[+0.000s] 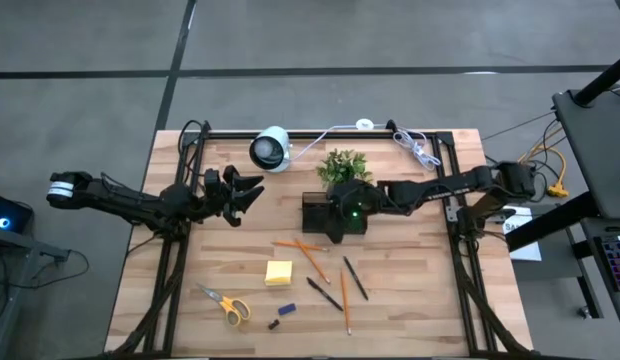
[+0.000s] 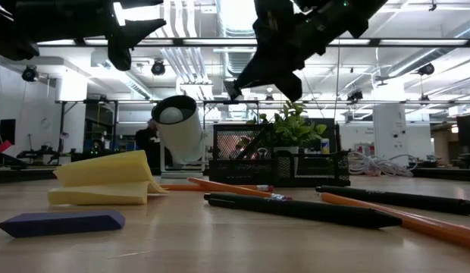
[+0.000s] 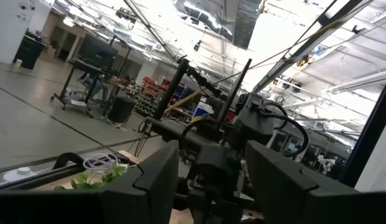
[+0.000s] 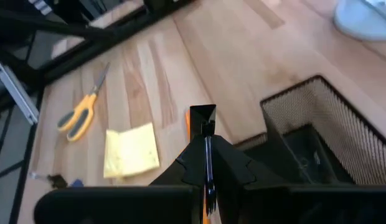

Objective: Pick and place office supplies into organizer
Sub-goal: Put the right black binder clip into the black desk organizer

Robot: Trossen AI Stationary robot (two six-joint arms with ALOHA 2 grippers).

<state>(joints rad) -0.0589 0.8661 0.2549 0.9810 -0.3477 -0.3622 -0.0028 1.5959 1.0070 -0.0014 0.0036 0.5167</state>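
Note:
The black mesh organizer (image 1: pixel 316 208) stands mid-table in front of the plant. My right gripper (image 1: pixel 334 231) hangs shut just over its near edge, slanting down, with a thin dark pen-like thing between its fingers (image 4: pixel 203 115). On the wood nearer the front lie orange pencils (image 1: pixel 308 255), dark pens (image 1: pixel 355 278), a yellow sticky-note pad (image 1: pixel 279 272), yellow-handled scissors (image 1: pixel 225 306), a small blue block (image 1: pixel 286 309) and a dark clip (image 1: pixel 273 323). My left gripper (image 1: pixel 246 190) waits open, raised above the table's left part, touching nothing.
A green potted plant (image 1: pixel 342 165) stands right behind the organizer, and a white round lamp (image 1: pixel 271 149) is at the far edge with a white cable (image 1: pixel 415 148) beside it. Black frame rails (image 1: pixel 176 270) run along both sides. Bare wood lies at the near left.

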